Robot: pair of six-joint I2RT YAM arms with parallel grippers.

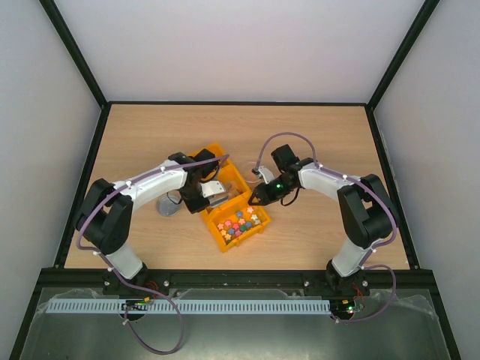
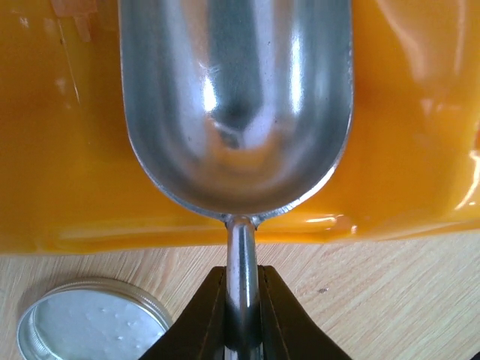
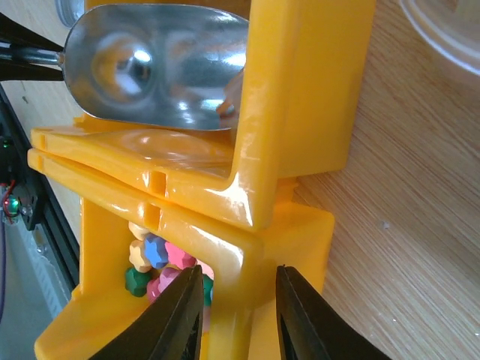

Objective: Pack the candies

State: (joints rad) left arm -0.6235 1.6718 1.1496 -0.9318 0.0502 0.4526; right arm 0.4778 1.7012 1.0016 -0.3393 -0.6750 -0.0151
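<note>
The candies (image 1: 240, 223) are small star-shaped sweets in pink, blue, green and cream, not wrapped, lying in the near yellow bin (image 1: 225, 244). The right wrist view shows these candies (image 3: 154, 255) too. My left gripper (image 2: 243, 300) is shut on the handle of a metal scoop (image 2: 236, 105), whose empty bowl lies over the far yellow bin (image 2: 60, 150). From above, the scoop (image 1: 214, 190) sits over the far bin. My right gripper (image 3: 240, 300) is open astride the near bin's wall (image 3: 247, 285), one finger inside by the candies and one outside.
A round metal lid (image 1: 169, 206) lies on the table left of the bins, close to my left gripper; the left wrist view shows the lid (image 2: 90, 322). A clear container's rim (image 3: 450, 30) shows on the wood beyond the bins.
</note>
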